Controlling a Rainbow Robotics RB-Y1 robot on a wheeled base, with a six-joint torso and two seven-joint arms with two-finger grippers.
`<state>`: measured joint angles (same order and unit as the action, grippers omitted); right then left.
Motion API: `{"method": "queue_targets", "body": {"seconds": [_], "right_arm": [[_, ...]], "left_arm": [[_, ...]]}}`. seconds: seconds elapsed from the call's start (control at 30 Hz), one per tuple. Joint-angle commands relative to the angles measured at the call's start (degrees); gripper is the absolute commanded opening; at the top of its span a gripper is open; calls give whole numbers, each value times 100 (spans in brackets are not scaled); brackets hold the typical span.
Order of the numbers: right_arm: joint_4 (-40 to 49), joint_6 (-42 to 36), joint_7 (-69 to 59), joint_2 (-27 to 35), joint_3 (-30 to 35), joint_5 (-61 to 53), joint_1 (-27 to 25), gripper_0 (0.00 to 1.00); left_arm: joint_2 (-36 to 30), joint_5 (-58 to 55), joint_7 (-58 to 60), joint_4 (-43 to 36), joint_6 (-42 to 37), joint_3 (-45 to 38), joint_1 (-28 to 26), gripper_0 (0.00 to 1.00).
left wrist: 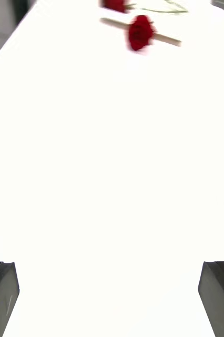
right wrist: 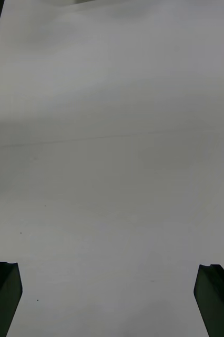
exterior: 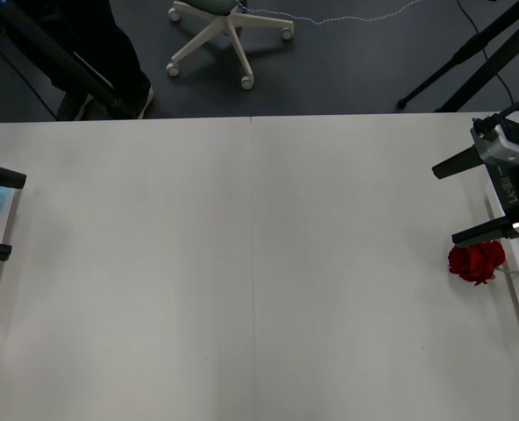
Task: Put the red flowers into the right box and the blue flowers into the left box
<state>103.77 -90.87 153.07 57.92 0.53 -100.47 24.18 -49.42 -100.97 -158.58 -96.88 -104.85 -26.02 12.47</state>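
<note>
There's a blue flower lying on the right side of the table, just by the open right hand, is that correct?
Not quite. The flower on the right side of the table, just by the open right hand, is red, not blue; the front view shows it. The left hand is at the table's left side.

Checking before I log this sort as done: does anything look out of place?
Yes. One red flower lies across the right box's rim, head on the table side, stem inside, so it isn't fully in the box. The open right gripper hovers close by; the left gripper is moving at the table's left edge.
</note>
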Motion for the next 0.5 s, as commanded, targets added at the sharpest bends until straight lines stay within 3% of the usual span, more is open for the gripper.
{"method": "queue_targets", "body": {"seconds": [0.03, 0.5], "right_arm": [[56, -18, 193, 211, 193, 10, -1, 95], [56, -18, 193, 211, 193, 10, -1, 100]], "left_arm": [[284, -89, 358, -112, -264, 10, 484, 100], [873, 790, 358, -1246, -466, 220, 1126, 100]]}}
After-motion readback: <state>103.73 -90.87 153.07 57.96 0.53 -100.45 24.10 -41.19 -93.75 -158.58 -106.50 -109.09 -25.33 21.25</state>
